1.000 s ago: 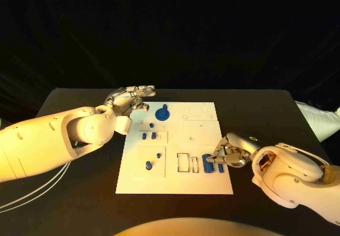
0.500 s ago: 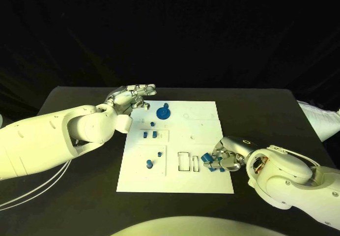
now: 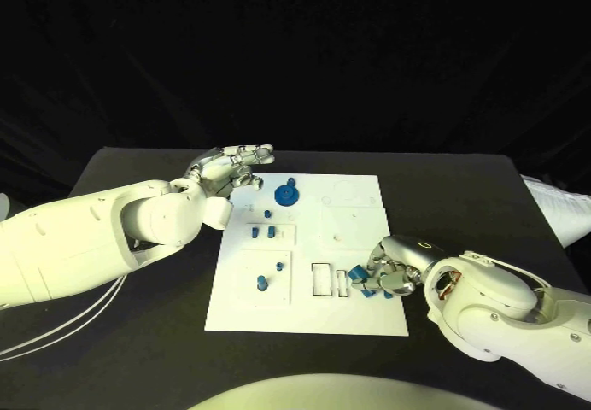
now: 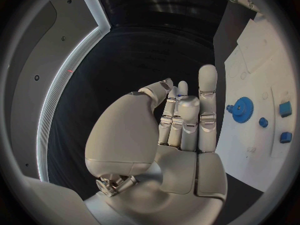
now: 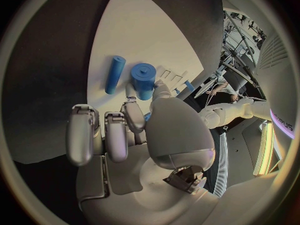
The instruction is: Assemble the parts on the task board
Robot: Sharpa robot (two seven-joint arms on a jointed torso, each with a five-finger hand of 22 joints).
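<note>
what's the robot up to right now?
It is assembling small blue parts on the white task board. The right hand is down at the board's right edge, its fingers at a thick blue cylinder, with a thinner blue rod lying beside it. Whether it actually grips the cylinder can't be told. The left hand hovers at the board's far left corner, holding nothing, near the blue gear.

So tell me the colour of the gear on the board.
Blue; the gear shows best in the left wrist view.
</note>
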